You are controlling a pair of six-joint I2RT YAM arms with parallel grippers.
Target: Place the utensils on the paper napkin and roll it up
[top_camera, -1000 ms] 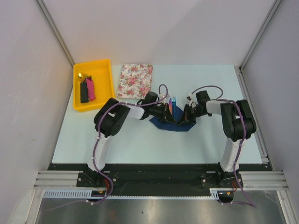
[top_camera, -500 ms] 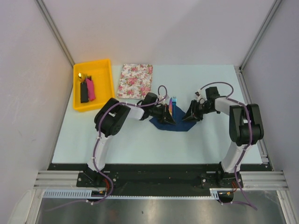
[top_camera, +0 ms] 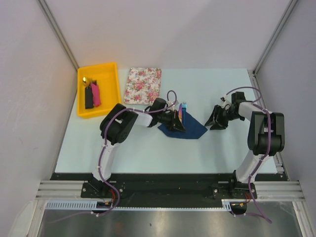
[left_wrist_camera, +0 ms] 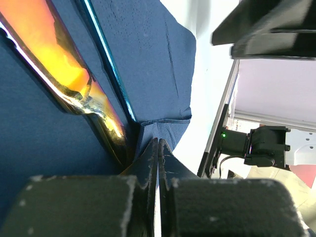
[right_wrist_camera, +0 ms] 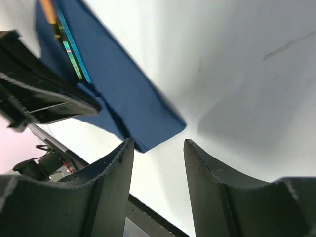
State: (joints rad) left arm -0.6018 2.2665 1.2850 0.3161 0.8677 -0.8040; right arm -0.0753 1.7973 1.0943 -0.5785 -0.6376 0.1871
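1. The pale tabletop (top_camera: pixel 148 148) carries everything, and the two arms reach in from the near edge.
2. A yellow tray (top_camera: pixel 109 66) sits in the far left corner, with a pink-and-white floral mat (top_camera: pixel 143 85) just to its right.
3. The paper napkin (top_camera: pixel 190 129) is dark navy and lies mid-table, a bit in front of the mat. It isn't flat: the near side is folded up, and the right corner lies pointing toward the right arm.
4. The left gripper (top_camera: pixel 178 122) is down at the napkin's middle. Its wrist view shows the fingers pressed tight together, with a fold of napkin (left_wrist_camera: pixel 148 59) bunched right at the tips, so it looks like it's pinching the sheet.
5. The right gripper (top_camera: pixel 216 120) is well spread and holding nothing. It's over bare tabletop just off the napkin's right corner (right_wrist_camera: pixel 123 94), not touching it.
6. The utensils (top_camera: pixel 182 111) are on the napkin next to the left gripper, lying side by side. One is tan-orange (left_wrist_camera: pixel 59 69), the other a thin blue one (left_wrist_camera: pixel 108 64).
7. A black block (top_camera: pixel 89 98) and a pink block (top_camera: pixel 96 94) lie next to each other in the tray.
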